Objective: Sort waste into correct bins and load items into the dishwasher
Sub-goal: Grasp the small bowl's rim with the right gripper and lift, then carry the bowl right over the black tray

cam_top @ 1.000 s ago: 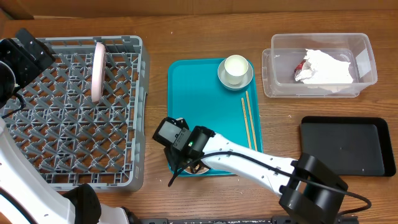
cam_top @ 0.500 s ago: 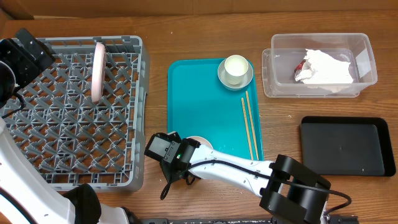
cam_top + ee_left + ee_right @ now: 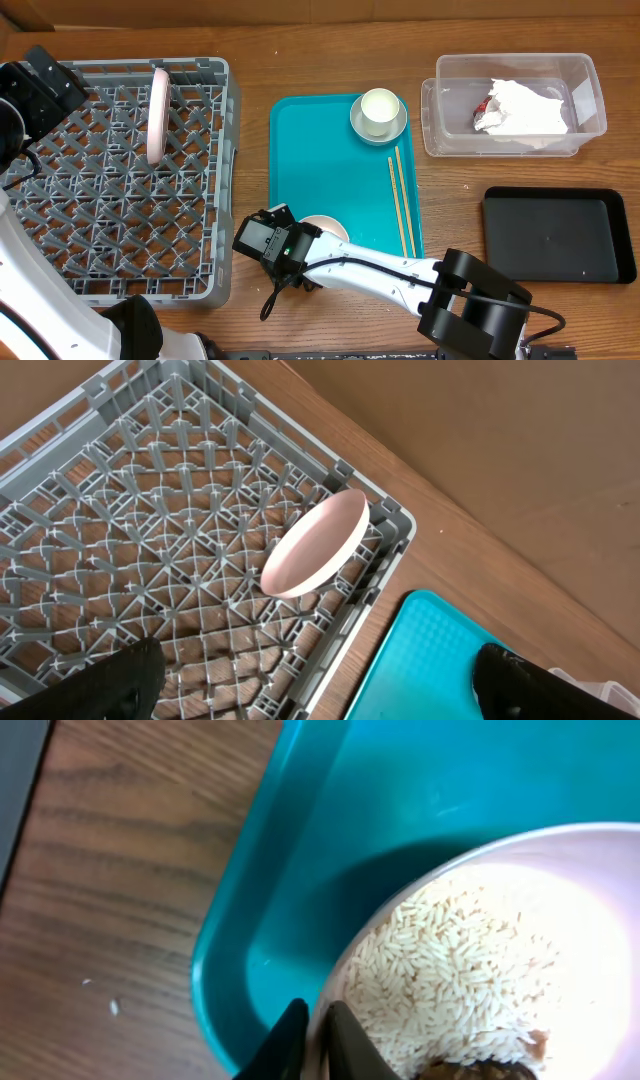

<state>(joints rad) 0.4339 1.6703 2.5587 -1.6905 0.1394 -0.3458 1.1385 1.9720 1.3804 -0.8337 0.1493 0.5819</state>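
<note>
Altogether, I count one grey dish rack [image 3: 120, 200] on the left of the table [image 3: 250, 60], with one plate [image 3: 158, 115] standing on its edge in the far part. Beside the rack lies one teal tray [image 3: 320, 150]. On it are one white cup [image 3: 379, 106] sitting in one grey-green saucer [image 3: 380, 138] at the far corner, and two chopsticks [image 3: 400, 200] lying side by side near the right edge; one small bowl [image 3: 328, 226] is at the near left corner. To the right there are two bins: one clear tub [image 3: 590, 100], which holds one crumpled napkin [image 3: 525, 108] and one red wrapper [image 3: 484, 108], and one black tray [image 3: 555, 235] nearer to the front.

The right gripper [image 3: 318, 1025] is closed to a narrow gap on the rim of the small bowl, with one finger outside the wall and the other inside. The bowl holds many grains of rice [image 3: 450, 960] and one brown scrap [image 3: 475, 1070]. Whether the bowl rests on the tray or is lifted, I cannot tell. One loose grain [image 3: 113, 1008] lies on the wood beside the tray.

The left gripper [image 3: 318, 660] hangs above the rack with its fingers spread wide; it holds nothing and touches nothing.
</note>
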